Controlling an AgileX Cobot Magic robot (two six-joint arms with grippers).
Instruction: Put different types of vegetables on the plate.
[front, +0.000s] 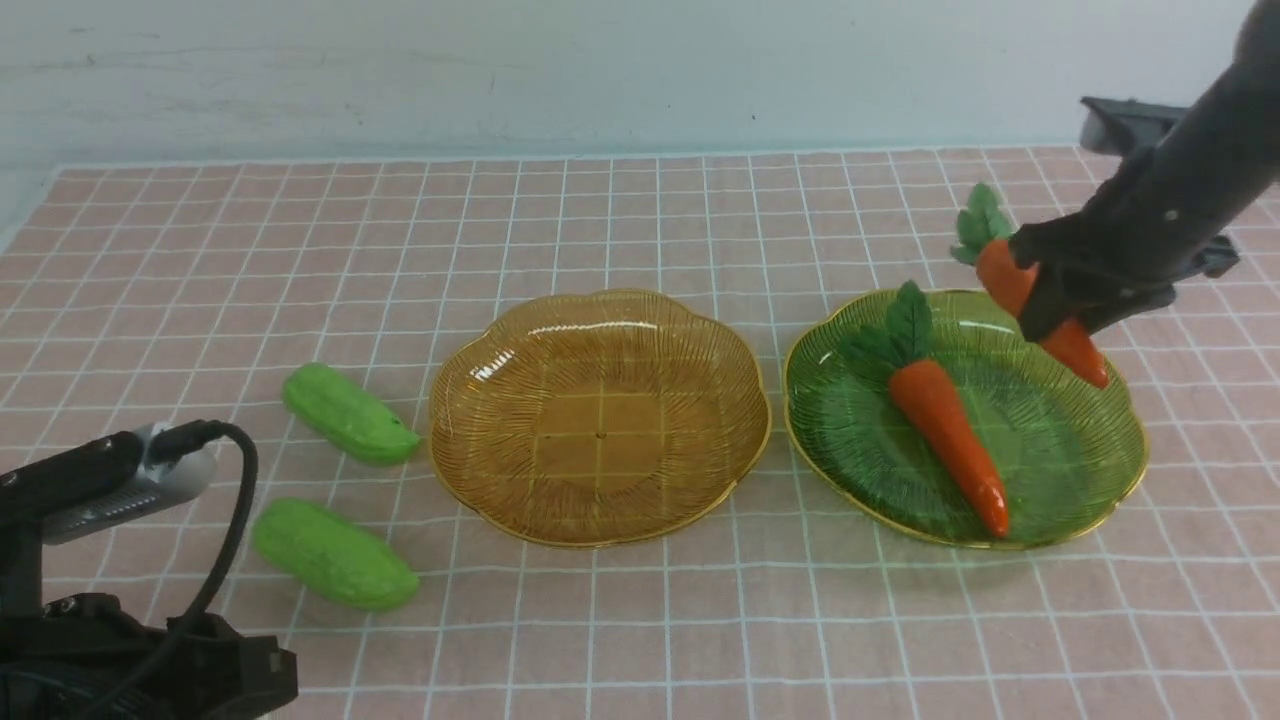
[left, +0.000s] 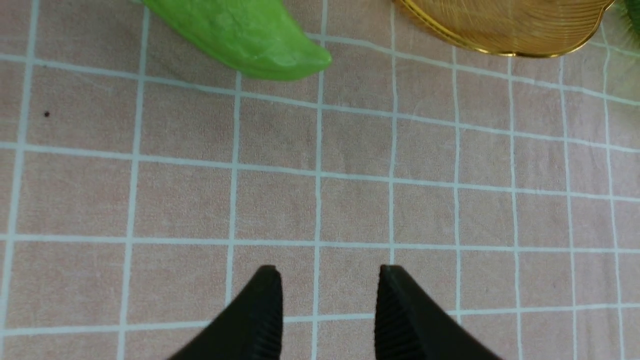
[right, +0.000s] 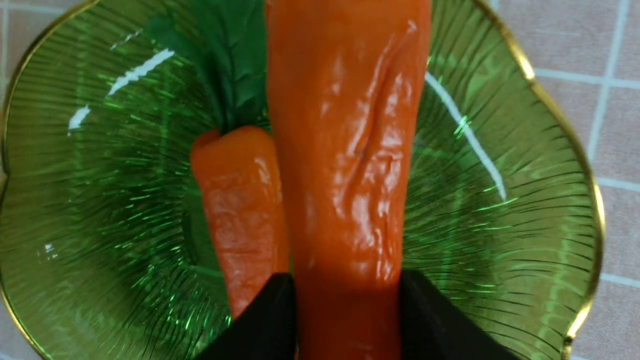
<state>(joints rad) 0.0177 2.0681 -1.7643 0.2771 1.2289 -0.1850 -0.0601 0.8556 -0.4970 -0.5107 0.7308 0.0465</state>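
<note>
Claw, right: the right gripper (front: 1060, 312) (right: 345, 312) is clenched on the held carrot (front: 1003, 277) (right: 350, 150), with both black fingers pressed against its glossy orange body.
Held carrot: lifted clear of the dish and tilted, with its leafy top toward the far wall and its pointed tip angled down. It hangs above the far right part of the green plate (front: 1060, 455) (right: 500, 225).
Lying carrot: the lying carrot (front: 945, 430) (right: 240, 200) rests inside the green plate on a diagonal, leaves toward the far left rim and tip toward the near rim. In the right wrist view it shows beneath and beside the lifted one.
Claw, left: the left gripper (left: 327, 272) is released, its jaws standing apart with only cloth between them, low over the near left of the table.
Near cucumber: the near cucumber (front: 333, 553) (left: 235, 35) lies on the cloth, left of the amber plate (front: 600, 420) (left: 500, 25) and apart from it.
Far cucumber: the far cucumber (front: 348, 413) lies on the cloth farther back, its tip just beside the amber plate's left rim.
Amber plate: sits mid-table between the cucumbers and the green plate, with the two rims near each other but apart.
Cloth: the pink checked cloth (front: 640, 220) lies under everything.
</note>
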